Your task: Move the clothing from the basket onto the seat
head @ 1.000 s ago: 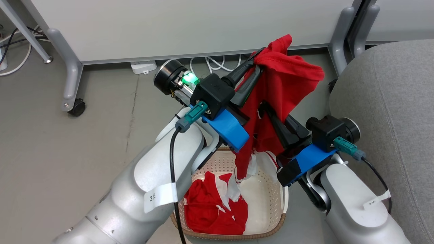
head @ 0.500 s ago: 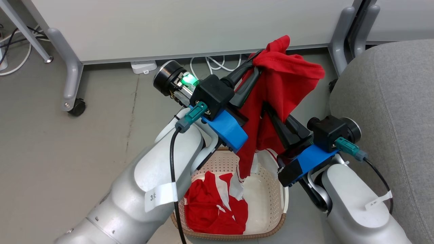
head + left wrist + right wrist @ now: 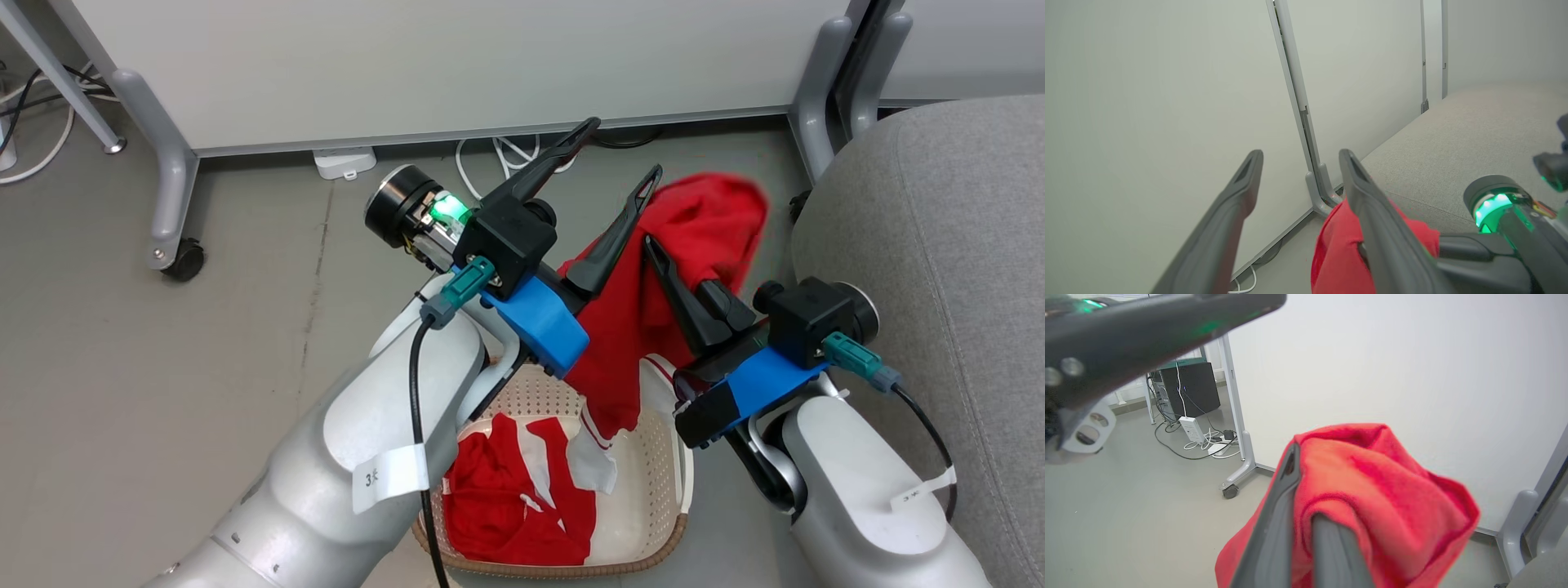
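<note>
Above basket (image 3: 668, 482): left hand (image 3: 622, 147) wide, right hand (image 3: 655, 249) tight on clothing (image 3: 710, 220); tag (image 3: 390, 478) maybe "3".

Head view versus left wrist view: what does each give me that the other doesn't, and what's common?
Head view: the basket with a second red garment lying inside, and a caster wheel. Left wrist view: the partition post rising far up between the panels. Both: the open left end effector, the right end effector shut on the lifted red garment, the grey seat.
</note>
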